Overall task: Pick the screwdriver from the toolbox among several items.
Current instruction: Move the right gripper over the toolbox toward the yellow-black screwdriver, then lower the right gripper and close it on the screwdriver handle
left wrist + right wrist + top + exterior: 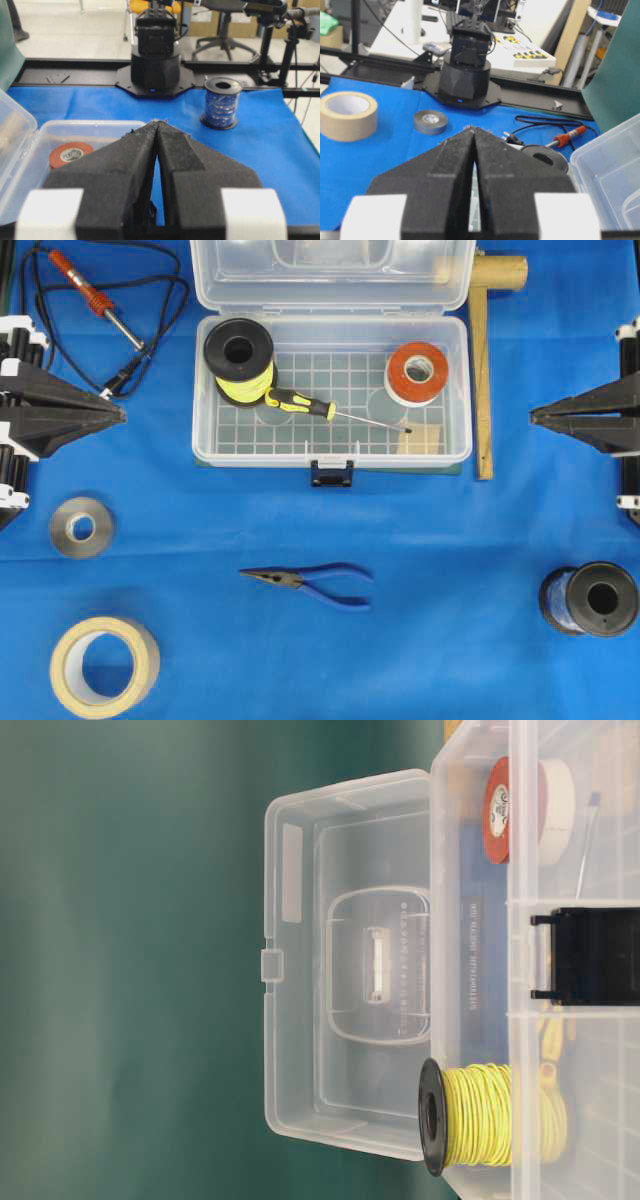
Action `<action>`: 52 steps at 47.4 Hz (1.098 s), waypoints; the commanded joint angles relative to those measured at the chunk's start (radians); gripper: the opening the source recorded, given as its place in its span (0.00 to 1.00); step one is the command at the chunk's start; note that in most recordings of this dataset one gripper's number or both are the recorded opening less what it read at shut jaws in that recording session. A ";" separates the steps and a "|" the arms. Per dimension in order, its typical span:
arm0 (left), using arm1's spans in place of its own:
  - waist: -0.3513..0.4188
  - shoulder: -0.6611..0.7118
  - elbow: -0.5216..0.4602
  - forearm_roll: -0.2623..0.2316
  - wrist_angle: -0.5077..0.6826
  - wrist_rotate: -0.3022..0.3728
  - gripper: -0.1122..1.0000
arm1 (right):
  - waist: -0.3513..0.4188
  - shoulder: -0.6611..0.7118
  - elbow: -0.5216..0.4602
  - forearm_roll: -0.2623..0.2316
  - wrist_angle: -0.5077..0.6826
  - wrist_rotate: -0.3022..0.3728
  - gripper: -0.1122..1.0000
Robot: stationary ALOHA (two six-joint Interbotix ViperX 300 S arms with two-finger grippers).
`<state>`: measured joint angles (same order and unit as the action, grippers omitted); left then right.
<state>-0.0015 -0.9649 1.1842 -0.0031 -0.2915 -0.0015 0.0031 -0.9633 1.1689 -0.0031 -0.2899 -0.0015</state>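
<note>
The screwdriver [300, 404], with a yellow-and-black handle and a thin silver shaft, lies on the gridded floor of the open clear toolbox [203, 390]. Around it in the box are a black spool of yellow wire [240, 362], an orange-and-white tape roll [417, 372] and a small wooden block [421, 439]. My left gripper [124, 416] rests at the left edge of the table, shut and empty, its tips pointing at the box. My right gripper [533, 417] sits at the right edge, shut with nothing in it. Both are well clear of the toolbox.
Blue-handled pliers [310, 582] lie in front of the box. A grey tape roll [81, 527] and a beige tape roll [104, 665] sit front left, a blue wire spool [590, 598] front right. A soldering iron [90, 295] lies back left; a wooden piece [484, 370] flanks the box's right side.
</note>
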 commanded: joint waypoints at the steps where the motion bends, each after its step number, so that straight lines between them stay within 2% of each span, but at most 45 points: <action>1: -0.002 0.000 -0.020 -0.025 -0.006 0.006 0.10 | -0.009 0.005 -0.017 0.000 -0.006 0.005 0.10; 9: -0.002 0.009 -0.020 -0.026 -0.011 0.006 0.10 | -0.021 0.095 -0.110 0.021 0.107 0.032 0.10; 14: -0.002 0.011 -0.020 -0.028 -0.011 0.006 0.10 | -0.052 0.176 -0.206 0.040 0.210 0.064 0.10; 26: 0.000 0.018 -0.018 -0.029 -0.014 -0.002 0.10 | -0.132 0.408 -0.474 0.040 0.463 0.132 0.10; 34: -0.002 0.032 -0.017 -0.029 -0.018 -0.002 0.10 | -0.183 0.584 -0.618 0.040 0.597 0.146 0.13; 38: 0.000 0.037 -0.015 -0.029 -0.023 -0.002 0.10 | -0.206 0.678 -0.692 0.040 0.666 0.147 0.27; 47: 0.000 0.048 -0.015 -0.031 -0.035 -0.002 0.10 | -0.230 0.887 -0.839 0.038 0.795 0.146 0.68; 49: 0.000 0.049 -0.015 -0.029 -0.037 -0.002 0.10 | -0.233 0.933 -0.864 0.038 0.815 0.146 0.73; 52: 0.000 0.052 -0.014 -0.031 -0.037 -0.002 0.10 | -0.233 1.006 -0.897 0.038 0.839 0.146 0.73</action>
<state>-0.0031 -0.9235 1.1842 -0.0307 -0.3175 -0.0046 -0.2240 -0.0199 0.3329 0.0337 0.5216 0.1442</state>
